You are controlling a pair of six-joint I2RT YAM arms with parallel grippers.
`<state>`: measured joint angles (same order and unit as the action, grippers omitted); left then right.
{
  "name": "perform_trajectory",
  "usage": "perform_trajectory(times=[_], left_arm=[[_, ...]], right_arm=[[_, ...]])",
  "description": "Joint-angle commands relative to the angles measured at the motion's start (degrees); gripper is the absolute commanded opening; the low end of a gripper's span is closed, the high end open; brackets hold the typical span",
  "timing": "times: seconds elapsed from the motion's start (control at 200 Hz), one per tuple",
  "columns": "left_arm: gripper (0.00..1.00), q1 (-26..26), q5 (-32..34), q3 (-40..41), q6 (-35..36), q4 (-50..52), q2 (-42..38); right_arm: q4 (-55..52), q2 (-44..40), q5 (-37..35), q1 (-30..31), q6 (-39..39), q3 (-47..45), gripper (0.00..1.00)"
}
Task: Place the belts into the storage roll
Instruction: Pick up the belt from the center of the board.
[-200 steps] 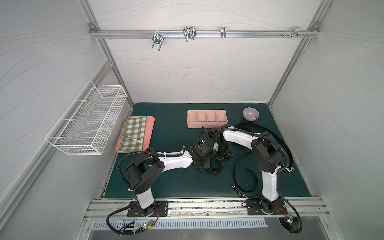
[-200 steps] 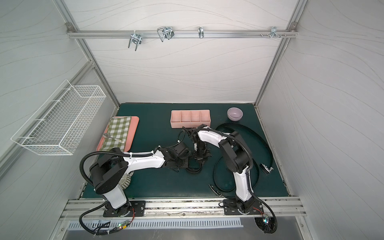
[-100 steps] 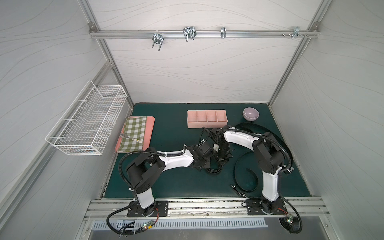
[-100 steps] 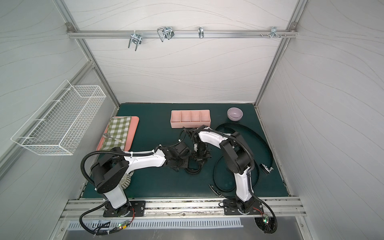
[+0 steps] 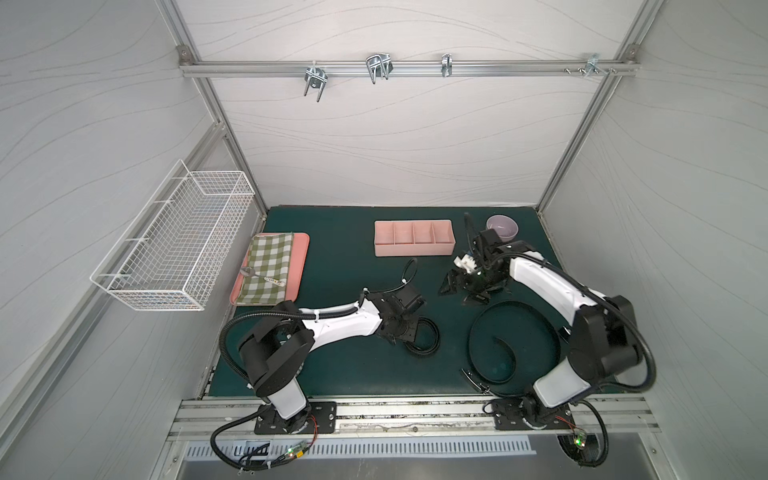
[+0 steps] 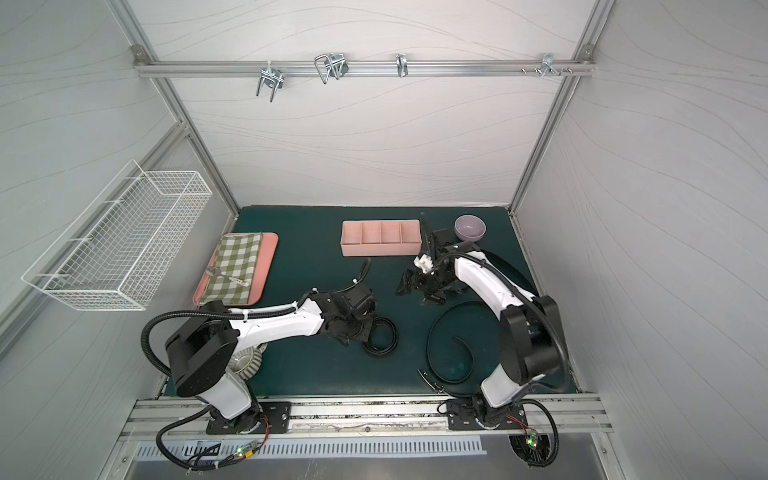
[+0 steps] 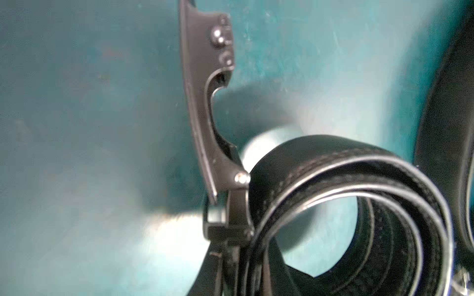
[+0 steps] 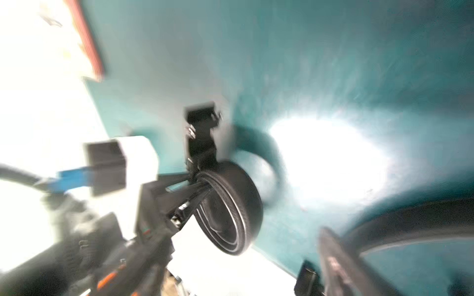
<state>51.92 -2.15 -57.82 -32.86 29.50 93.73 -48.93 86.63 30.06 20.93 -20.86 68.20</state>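
Observation:
The storage roll (image 5: pixel 413 245) (image 6: pixel 380 239), a pale pink divided organiser, stands at the back middle of the green mat, and its compartments look empty. One belt is wound into a coil (image 5: pixel 434 338) (image 6: pixel 388 345) at mid-mat. My left gripper (image 5: pixel 401 332) (image 7: pixel 236 269) is shut on that coil beside its buckle (image 7: pixel 205 102). The same coil (image 8: pixel 230 210) shows blurred in the right wrist view. My right gripper (image 5: pixel 461 293) (image 6: pixel 415 293) hangs open and empty, to the right of the coil and behind it. A second belt (image 5: pixel 513 306) lies in a loose spiral at the front right.
A purple bowl (image 5: pixel 502 227) sits at the back right by the right wrist. A flat pink tray (image 5: pixel 299 266) with a checked cloth and a spoon lies at the left. A white wire basket (image 5: pixel 178 245) hangs on the left wall. Another black strap (image 6: pixel 513 270) curves behind the right arm.
My right gripper has opened, let go of the coil and drawn back to the right and rear. The left gripper keeps its hold and has shifted slightly toward the front.

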Motion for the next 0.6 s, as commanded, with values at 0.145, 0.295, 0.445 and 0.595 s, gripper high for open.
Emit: perform_trajectory(times=[0.145,0.295,0.445,0.595], left_arm=[[0.00,-6.72,-10.90,-17.67,12.67,21.39,-0.88],[0.00,-11.53,-19.79,-30.38,19.31,35.60,4.78],[0.00,-13.19,-28.16,-40.86,26.47,47.32,11.06],[0.00,-13.38,-29.63,-45.05,29.40,52.68,13.51]], right_arm=[[5.17,-18.38,-1.51,0.49,5.46,-5.39,0.99],[6.22,-27.59,-13.64,11.80,12.79,-8.47,0.99],[9.57,-37.07,-22.46,22.91,20.70,-12.96,0.98],[11.70,-43.99,-26.96,29.94,27.43,-15.92,0.99]])
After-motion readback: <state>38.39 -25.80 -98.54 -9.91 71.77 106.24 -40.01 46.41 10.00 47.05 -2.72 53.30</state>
